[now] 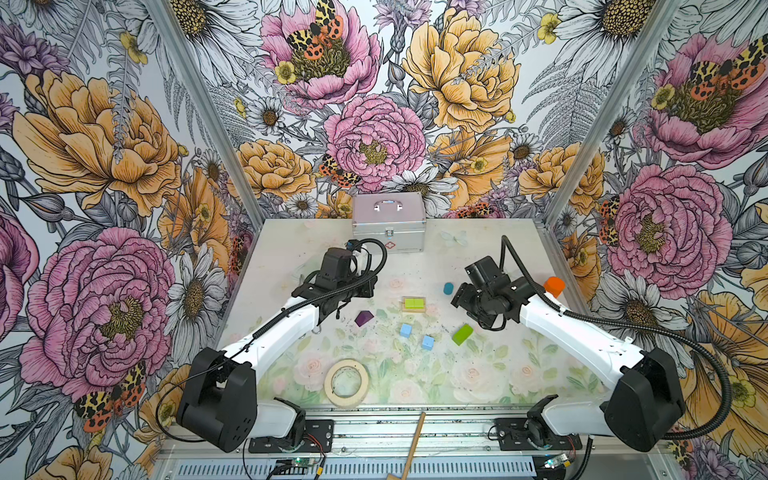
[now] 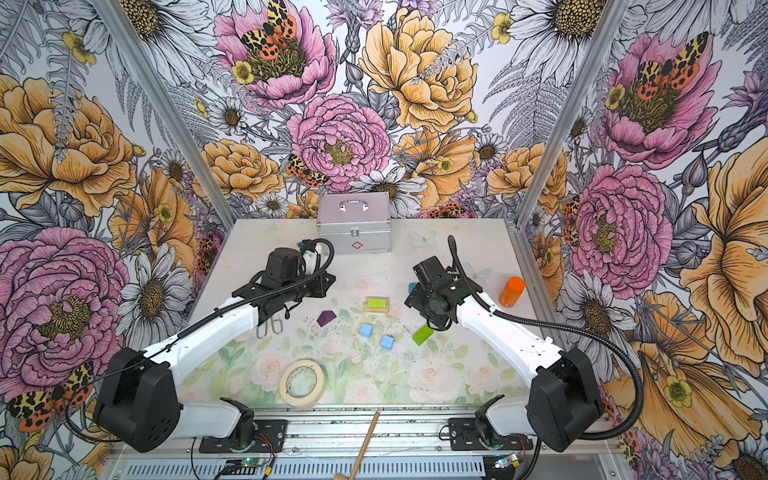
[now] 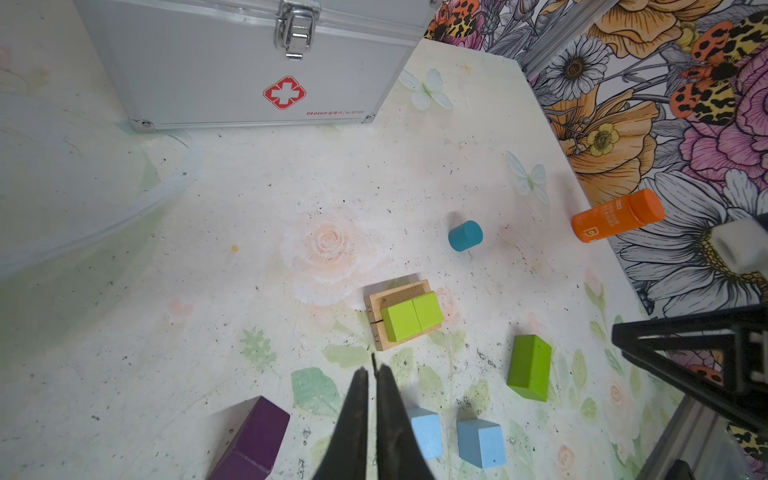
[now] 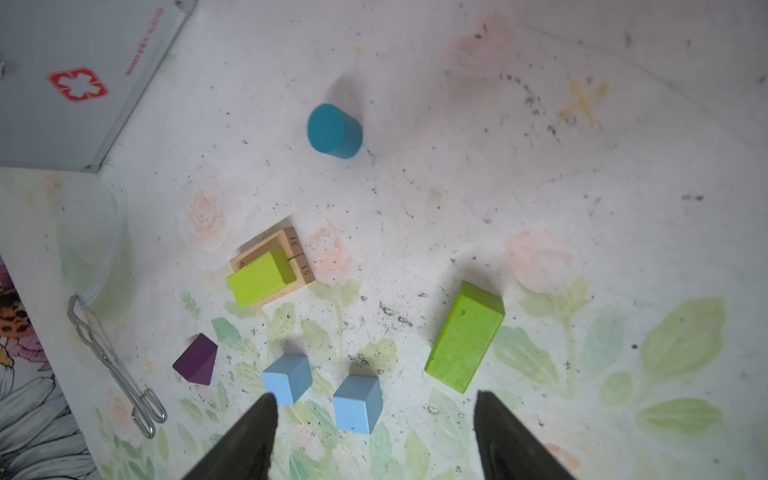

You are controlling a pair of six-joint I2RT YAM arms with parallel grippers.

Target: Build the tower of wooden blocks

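Air alone sits between the tips of the right claw (image 4: 375,395). Its two black fingers are spread wide and grip nothing. It hangs above the bench (image 4: 623,166) over one light-blue cube (image 4: 357,405), with the other light-blue cube (image 4: 287,378) by one tip and the loose lime-green block (image 4: 465,336) lying flat near the other. That spread reads as readiness to drop onto one of these loose pieces; which one I cannot say. The left claw (image 3: 372,374) is pressed closed and empty, held above the bench near the purple roof block (image 3: 253,436), probably parked clear of the work.

The wood block tower (image 1: 413,303) is barely begun. Two tan bars (image 3: 376,309) lie side by side near the bench's middle as a broad footing, and what looks like a pair of lime-green blocks (image 3: 411,316) sits on top of them. The teal cylinder (image 4: 334,131) stands apart beyond it.

At the edges, outside the build, are an orange container (image 1: 554,286), a tape roll (image 1: 346,382), a first-aid case (image 1: 389,226) and metal tongs (image 4: 112,365).

In both top views the wrists cover the fingertips of both claws, so only the wrist cameras show how they stand. In a top view the right arm hides most of the teal cylinder (image 2: 412,286). A clear curved thing beside the tongs is too faint to name, and the seam between the stacked green blocks is hard to confirm.
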